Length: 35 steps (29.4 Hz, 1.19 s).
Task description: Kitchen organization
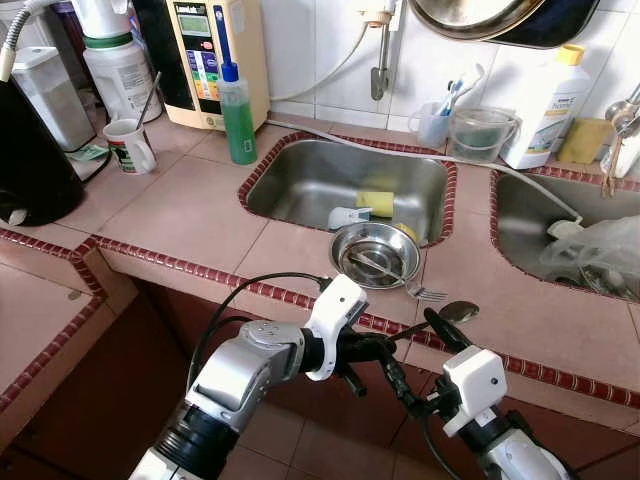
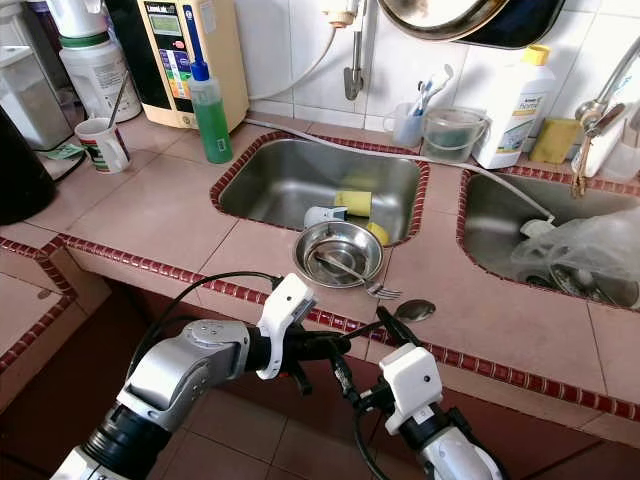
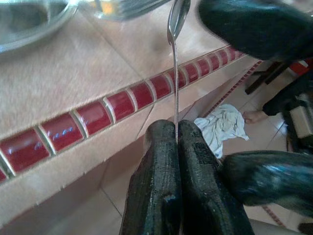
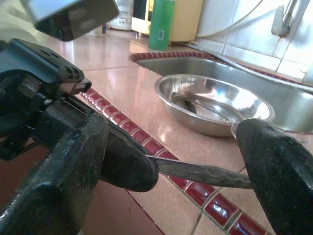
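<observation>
My left gripper (image 3: 176, 139) was clamped on the spoon (image 1: 452, 312) handle, just off the counter's (image 1: 180, 215) red-tiled front edge; spoon bowl lay over that edge, nr the steel bowl (image 1: 375, 253) by the sink (image 1: 345, 185) rim. Right gripper (image 4: 171, 161) was spread wide around the handle. Tiled floor (image 1: 300, 440) below, cloth (image 3: 221, 125) on it.

I count two stainless steel sinks (image 1: 300, 195), one round steel bowl (image 1: 374, 255), one steel spoon (image 1: 455, 312), one steel fork (image 1: 428, 293), one green plastic bottle (image 1: 238, 118).
</observation>
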Available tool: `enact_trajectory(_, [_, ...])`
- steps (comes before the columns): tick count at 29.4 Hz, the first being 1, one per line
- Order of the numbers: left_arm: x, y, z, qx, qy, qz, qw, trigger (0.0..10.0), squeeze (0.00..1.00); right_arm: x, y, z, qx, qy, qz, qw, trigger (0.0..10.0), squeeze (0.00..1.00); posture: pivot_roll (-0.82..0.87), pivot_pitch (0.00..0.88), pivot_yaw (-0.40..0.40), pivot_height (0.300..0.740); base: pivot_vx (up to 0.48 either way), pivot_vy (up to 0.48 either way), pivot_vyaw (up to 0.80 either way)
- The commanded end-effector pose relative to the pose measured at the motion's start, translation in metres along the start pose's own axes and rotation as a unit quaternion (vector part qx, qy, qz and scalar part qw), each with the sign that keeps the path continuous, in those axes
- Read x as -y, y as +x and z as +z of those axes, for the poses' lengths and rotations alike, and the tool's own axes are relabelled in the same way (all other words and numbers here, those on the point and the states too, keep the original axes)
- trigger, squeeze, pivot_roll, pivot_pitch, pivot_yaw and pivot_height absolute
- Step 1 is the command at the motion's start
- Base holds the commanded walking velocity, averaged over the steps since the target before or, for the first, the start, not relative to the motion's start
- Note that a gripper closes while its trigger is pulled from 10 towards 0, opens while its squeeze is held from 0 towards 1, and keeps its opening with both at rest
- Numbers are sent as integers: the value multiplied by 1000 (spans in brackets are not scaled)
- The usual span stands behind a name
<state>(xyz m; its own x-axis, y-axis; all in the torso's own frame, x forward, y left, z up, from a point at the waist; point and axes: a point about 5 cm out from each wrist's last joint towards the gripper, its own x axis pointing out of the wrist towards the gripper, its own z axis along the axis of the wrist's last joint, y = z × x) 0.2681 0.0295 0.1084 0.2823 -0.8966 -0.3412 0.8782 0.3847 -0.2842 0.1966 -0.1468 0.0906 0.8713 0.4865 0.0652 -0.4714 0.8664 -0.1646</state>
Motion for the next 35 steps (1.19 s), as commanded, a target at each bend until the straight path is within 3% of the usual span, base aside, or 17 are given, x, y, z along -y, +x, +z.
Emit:
enact_trajectory(1, [10, 0, 9, 21, 28, -35, 999, 10000, 0, 1, 2, 3, 4, -4, -1, 1000, 10000, 0, -19, 9, 44, 740, 0, 0, 0])
enact_trajectory(9, [8, -2, 13, 35, 43, -45, 997, 10000, 0, 1, 5, 2, 4, 0, 19, 1000, 10000, 0, -13, 2, 28, 740, 0, 0, 0])
enact_trajectory(25, [10, -4, 16, 51, 70, -67, 994, 10000, 0, -5, -12, -8, -33, 13, 88, 995, 10000, 0, -13, 0, 15, 740, 0, 0, 0])
enact_trajectory(35, [-12, -6, 39, 89, 82, -32, 992, 10000, 0, 14, -5, -1, -26, -10, 107, 994, 10000, 0, -6, 0, -35, 740, 0, 0, 0])
